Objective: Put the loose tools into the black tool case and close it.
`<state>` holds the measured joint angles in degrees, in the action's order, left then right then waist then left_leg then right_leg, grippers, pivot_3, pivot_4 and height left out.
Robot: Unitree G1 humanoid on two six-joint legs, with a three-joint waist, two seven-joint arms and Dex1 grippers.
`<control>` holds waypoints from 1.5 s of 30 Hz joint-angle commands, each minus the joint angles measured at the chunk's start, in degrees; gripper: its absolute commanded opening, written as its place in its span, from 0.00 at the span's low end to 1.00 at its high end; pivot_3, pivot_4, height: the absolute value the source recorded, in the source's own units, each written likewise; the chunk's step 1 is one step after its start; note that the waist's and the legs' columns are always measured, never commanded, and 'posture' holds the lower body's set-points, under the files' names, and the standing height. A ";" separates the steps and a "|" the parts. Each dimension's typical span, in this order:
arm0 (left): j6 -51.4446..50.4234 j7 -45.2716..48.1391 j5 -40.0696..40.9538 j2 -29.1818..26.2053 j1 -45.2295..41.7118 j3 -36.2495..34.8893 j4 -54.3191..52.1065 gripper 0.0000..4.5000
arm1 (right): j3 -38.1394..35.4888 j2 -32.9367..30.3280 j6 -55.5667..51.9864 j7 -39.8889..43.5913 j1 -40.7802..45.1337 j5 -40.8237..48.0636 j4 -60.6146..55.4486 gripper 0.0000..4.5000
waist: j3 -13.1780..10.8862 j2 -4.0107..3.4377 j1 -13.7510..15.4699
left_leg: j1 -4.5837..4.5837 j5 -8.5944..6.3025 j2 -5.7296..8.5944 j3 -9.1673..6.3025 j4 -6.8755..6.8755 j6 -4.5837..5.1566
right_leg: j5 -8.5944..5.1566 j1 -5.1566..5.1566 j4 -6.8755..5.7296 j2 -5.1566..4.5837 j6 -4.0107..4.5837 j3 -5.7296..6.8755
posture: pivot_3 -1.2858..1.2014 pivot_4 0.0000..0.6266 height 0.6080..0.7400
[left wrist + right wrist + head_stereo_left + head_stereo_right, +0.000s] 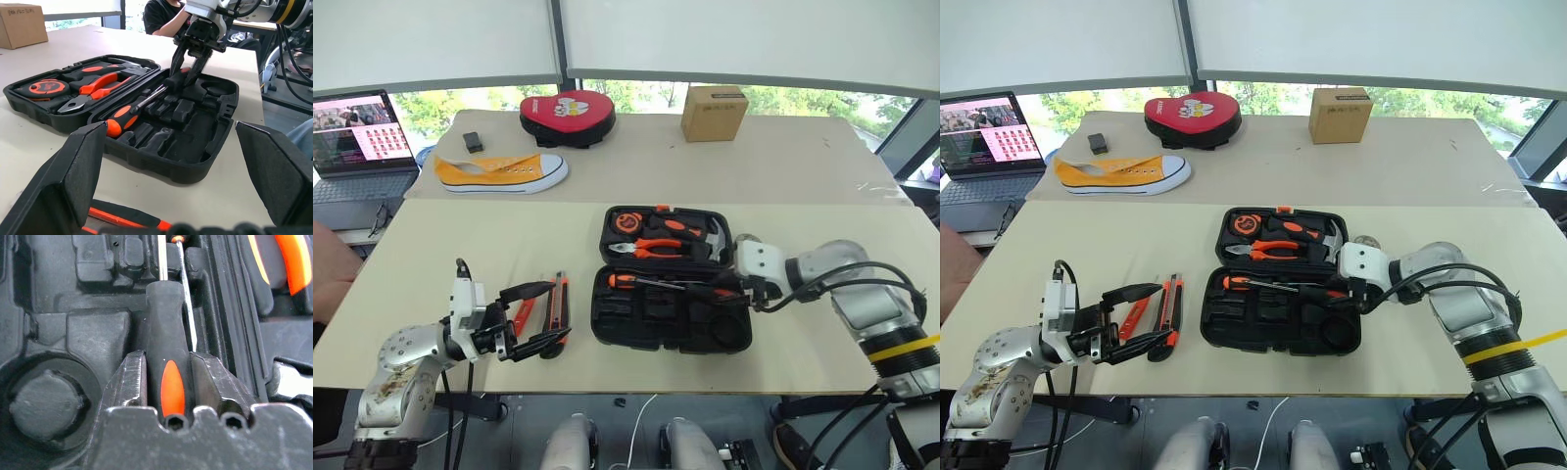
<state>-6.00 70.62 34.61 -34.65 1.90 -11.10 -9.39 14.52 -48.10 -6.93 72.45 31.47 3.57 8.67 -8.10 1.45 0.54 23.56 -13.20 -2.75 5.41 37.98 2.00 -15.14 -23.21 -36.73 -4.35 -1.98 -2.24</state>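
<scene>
Jaws on my right gripper [168,382] bracket a screwdriver [166,333] handle lying in the black tool case [636,333]; whether they clamp it, I can't tell. My left gripper [530,315] gapes wide above the utility knife [557,308].

Yellow sneaker [501,172], red heart pad [567,116], cardboard box [714,113], laptop [360,147].

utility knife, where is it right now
The utility knife lies on the table left of the black tool case, just beyond the left gripper, beside a slim orange tool.
</scene>
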 commanded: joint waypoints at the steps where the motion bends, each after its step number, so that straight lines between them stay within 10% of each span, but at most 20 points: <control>1: 0.86 -0.62 0.31 -0.29 -0.41 -0.55 -1.92 1.00 | -3.20 0.09 5.59 3.67 1.21 3.82 0.37 0.80 | 0.00 0.00 -0.04 | 0.00 0.00 0.00 0.00 0.00 0.00 | 0.00 -0.01 0.00 0.02 0.00 0.00 | 0.52 0.24 1.00; 3: 0.87 -0.85 0.33 -0.24 -0.14 -0.67 -1.95 1.00 | -5.65 0.91 7.37 5.84 1.61 7.62 1.19 0.96 | 0.00 0.01 -0.08 | 0.00 0.00 -0.02 -0.01 -0.01 0.00 | 0.00 -0.01 0.00 0.05 0.00 0.01 | 0.52 0.24 1.00; 11: 1.09 -1.16 0.21 -0.08 -0.12 -0.42 -1.57 1.00 | -13.21 6.09 3.41 5.18 1.73 17.06 6.87 0.96 | -0.02 0.03 -0.37 | -0.07 0.00 -0.08 -0.03 -0.01 0.00 | 0.00 0.07 -0.03 0.05 0.00 0.00 | 0.52 0.24 1.00; 25: 0.83 -0.91 -0.30 -0.28 -1.16 0.05 -1.16 1.00 | -4.63 10.43 18.45 0.45 3.58 2.68 12.39 0.01 | -0.02 0.03 -1.09 | -0.05 0.00 -0.06 0.00 -0.01 -0.01 | 0.00 0.00 -0.07 0.06 0.01 -0.01 | 0.52 0.24 1.00; 45: 1.85 -1.39 -0.95 0.19 -0.75 0.12 -0.72 1.00 | -5.35 11.59 10.43 1.33 -0.88 6.61 1.35 0.01 | -0.02 0.03 -1.23 | -0.09 0.01 -0.07 -0.01 -0.01 -0.01 | 0.00 0.02 -0.11 0.03 0.01 -0.01 | 0.52 0.24 1.00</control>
<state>-5.27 69.28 33.61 -34.42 1.04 -10.57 -9.32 10.44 -36.33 4.91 74.20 30.22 8.58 12.41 -8.11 1.48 -0.69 23.47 -13.19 -2.82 5.40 37.97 1.99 -15.14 -23.19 -36.84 -4.31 -1.98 -2.25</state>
